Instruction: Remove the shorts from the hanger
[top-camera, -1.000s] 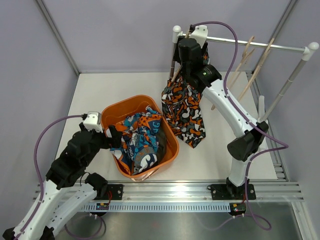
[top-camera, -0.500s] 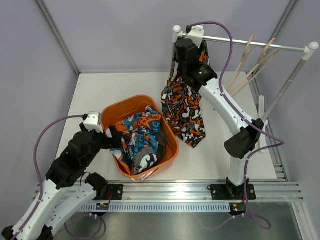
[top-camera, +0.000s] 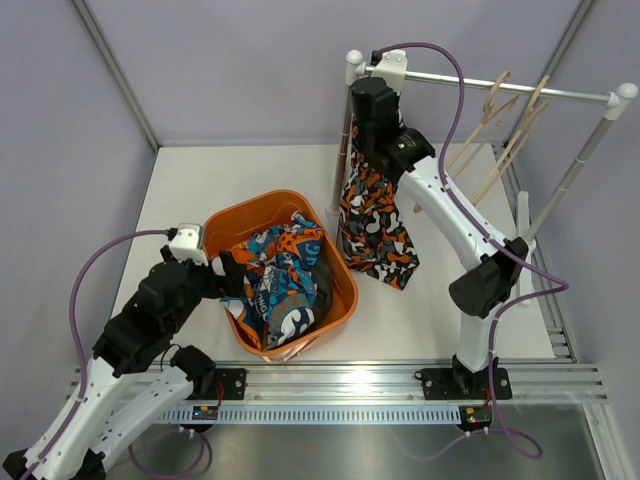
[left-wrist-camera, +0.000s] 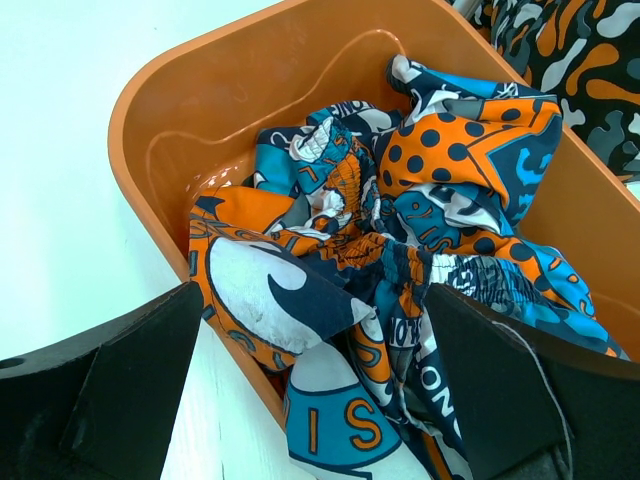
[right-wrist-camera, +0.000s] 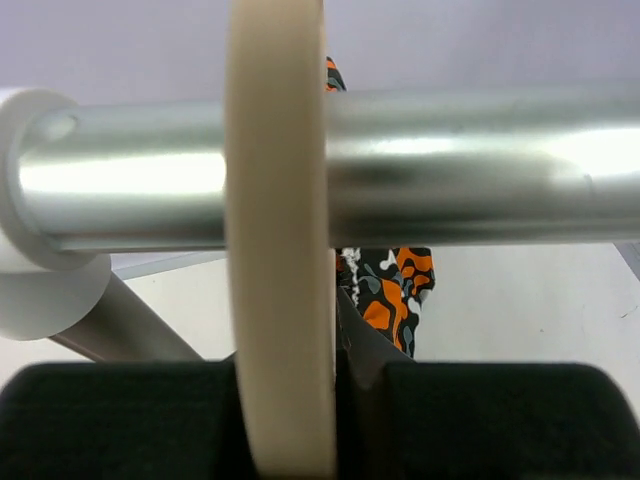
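My left gripper (left-wrist-camera: 310, 330) is hovering spread over orange plastic tub (left-wrist-camera: 230, 110), counter's front-left; right gripper (right-wrist-camera: 310, 400) is straddling cream wooden hanger (right-wrist-camera: 278, 200), cannot tell if clamped.

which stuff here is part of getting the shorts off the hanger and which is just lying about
Job: blotch-print shorts; their hanger; rail; right gripper; swirl-print shorts, already in the orange basket.
Lying about: spare wooden hangers; left gripper, open over the basket.
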